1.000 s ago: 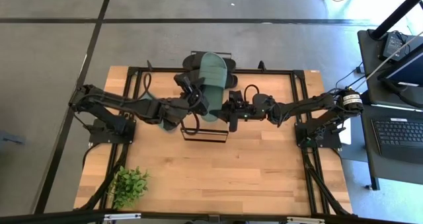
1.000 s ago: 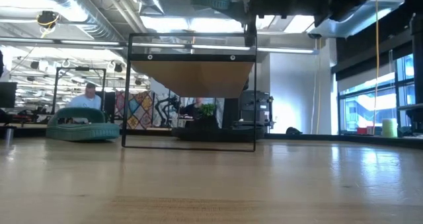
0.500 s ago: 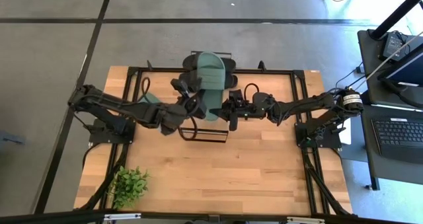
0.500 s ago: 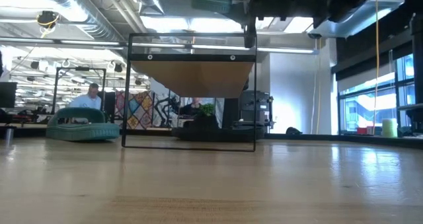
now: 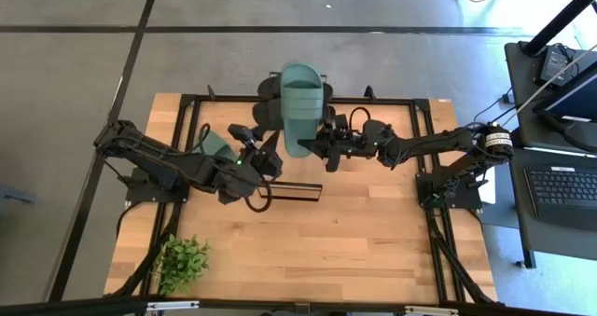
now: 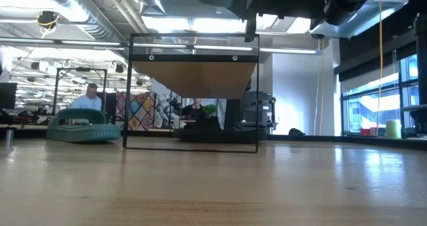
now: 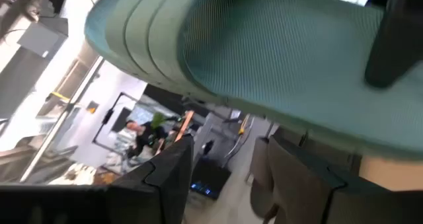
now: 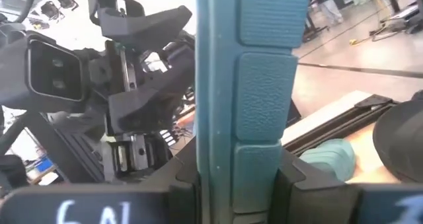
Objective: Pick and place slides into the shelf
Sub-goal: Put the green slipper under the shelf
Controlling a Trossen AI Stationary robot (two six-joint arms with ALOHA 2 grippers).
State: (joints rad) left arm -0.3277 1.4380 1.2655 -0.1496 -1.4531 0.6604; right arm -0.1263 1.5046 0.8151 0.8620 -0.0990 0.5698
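The teal green slide [image 5: 302,108] is in the air above the far half of the table [image 5: 373,232], sole upward, with its long axis running from near to far and its far end past the table edge. The right gripper [image 5: 324,145] holds it by the near right edge, the fingers closed on the sole edge, as the right wrist view shows [image 8: 254,105]. That view also shows the left gripper [image 8: 142,85] just beside the slide, open and holding nothing; from above the left gripper [image 5: 266,148] is at the slide's near left. The second green slide [image 6: 81,126] lies flat on the table at the left, clear in the low view. The shelf [image 6: 193,76] stands under the lifted slide. White letters at the right wrist view's edge cannot be read.
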